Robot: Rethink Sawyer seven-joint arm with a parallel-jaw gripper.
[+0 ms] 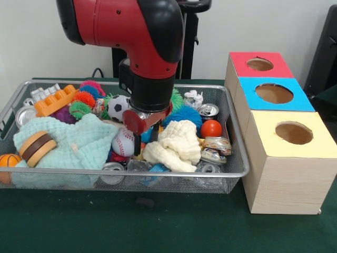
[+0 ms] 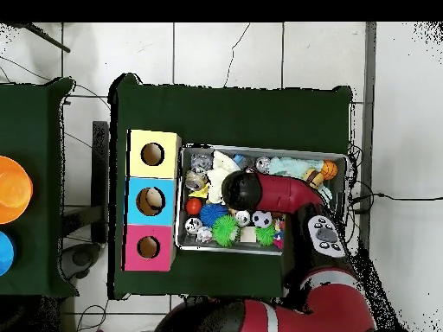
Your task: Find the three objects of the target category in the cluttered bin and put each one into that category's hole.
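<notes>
Three holes [image 1: 274,93] face up from a row of wooden boxes [image 1: 287,174], topped red, blue and yellow, standing on a dark green table [image 1: 158,226] just beside the wire mesh bin [image 1: 158,171], at its 3 o'clock side in the front view. Behind them is a pale wall, and the overhead view shows a white tiled floor [image 2: 260,52] around the table, with a second dark table carrying an orange dish [image 2: 12,188] at the 9 o'clock edge.

The red and black arm [image 1: 137,31] comes down over the middle of the bin. Its gripper [image 1: 143,132] hangs low among the clutter, with a black finger [image 1: 136,124] showing just beside a white baseball [image 1: 124,142]. The fingers seem to stand wide apart with nothing between them, though the wrist hides most of them, so I cannot tell their state for sure, nor whether they touch the ball.

The bin is full. From the gripper, a soccer ball [image 1: 119,107] lies at 11 o'clock, a cream cloth [image 1: 176,145] at 4 o'clock and a red ball [image 1: 211,128] at 3 o'clock. A mint green cloth [image 1: 79,142] covers the 9 o'clock part, with a toy burger [image 1: 37,147] on it and a small basketball [image 1: 8,161] at the rim. Spiky balls [image 1: 81,100], an orange block [image 1: 55,101] and crushed cans [image 1: 213,150] fill the rest.
</notes>
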